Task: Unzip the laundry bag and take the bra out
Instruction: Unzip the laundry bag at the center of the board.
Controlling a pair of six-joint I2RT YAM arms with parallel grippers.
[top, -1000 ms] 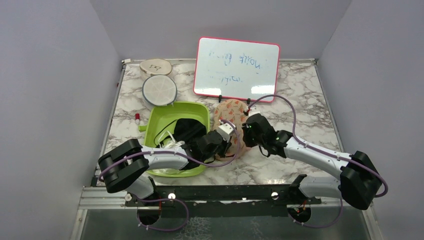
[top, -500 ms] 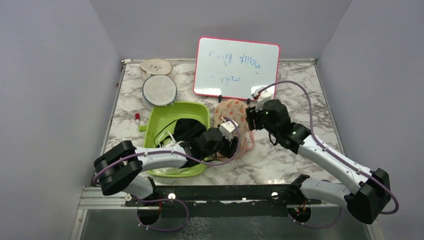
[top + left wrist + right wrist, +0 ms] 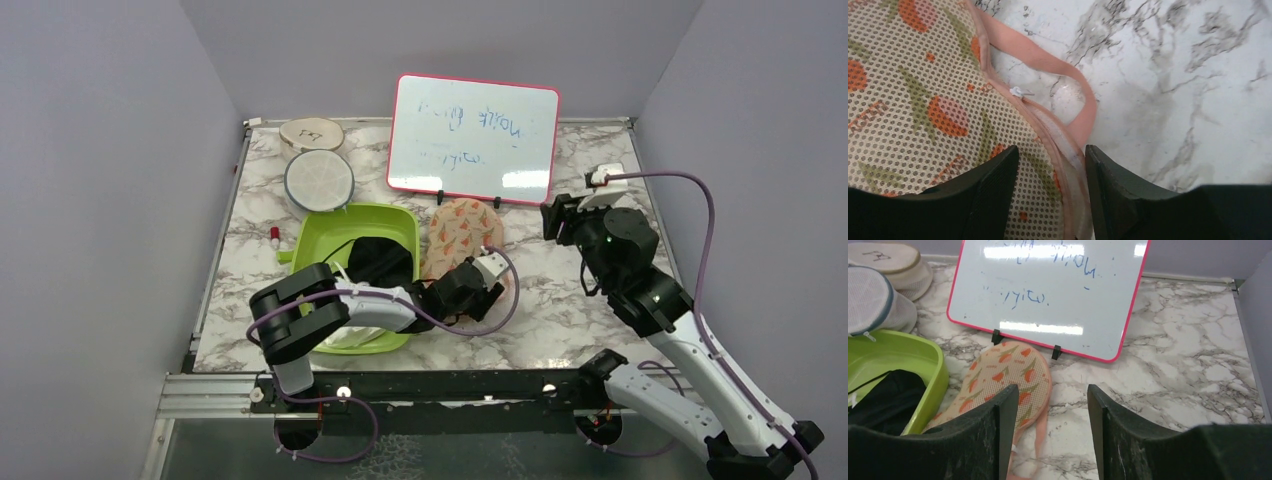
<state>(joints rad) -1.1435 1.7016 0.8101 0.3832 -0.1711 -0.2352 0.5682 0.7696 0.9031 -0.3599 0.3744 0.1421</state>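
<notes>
The laundry bag [image 3: 462,232] lies flat on the marble between the green tub and the whiteboard, partly unzipped. In the left wrist view its dotted mesh [image 3: 908,100], small white zipper pull [image 3: 1018,91] and pink strap loop [image 3: 1068,75] show. My left gripper [image 3: 482,287] is open at the bag's near right edge, its jaws either side of the zipper seam [image 3: 1052,190]. My right gripper [image 3: 558,220] is open and empty, raised right of the bag; the bag shows below it [image 3: 1008,372]. The bra is hidden.
The green tub [image 3: 345,218] holds a black garment [image 3: 380,258] and white cloth. A whiteboard [image 3: 475,137] stands at the back. A white mesh disc [image 3: 318,180], a beige disc [image 3: 311,132] and a small red marker [image 3: 273,236] lie at the back left.
My right arm has lifted off the bag and swung up and to the right. My left gripper has slid right along the bag's near edge.
</notes>
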